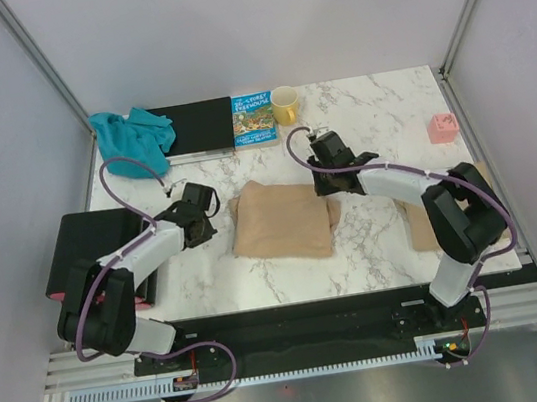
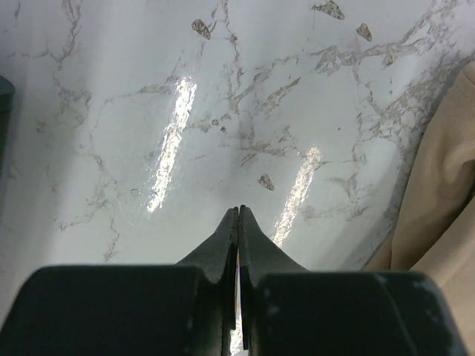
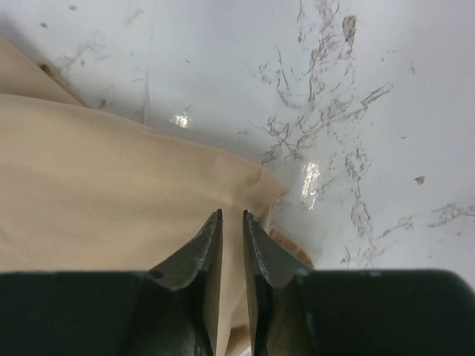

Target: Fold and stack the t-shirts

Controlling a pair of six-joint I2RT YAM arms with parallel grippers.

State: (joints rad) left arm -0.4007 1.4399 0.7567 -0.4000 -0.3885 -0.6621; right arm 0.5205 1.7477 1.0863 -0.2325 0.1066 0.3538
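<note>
two tan t-shirts; l hand clenched beside the middle one, r hand ajar at its edge

A robotics lab cell: plain white panels on aluminium posts enclose a marble-patterned desk, two robot arms bolted at its edge.

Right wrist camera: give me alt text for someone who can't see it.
The right claw, narrowly parted, hangs over the edge of a tan t-shirt that fills the left side. White marble table with grey veins lies beyond.
</note>
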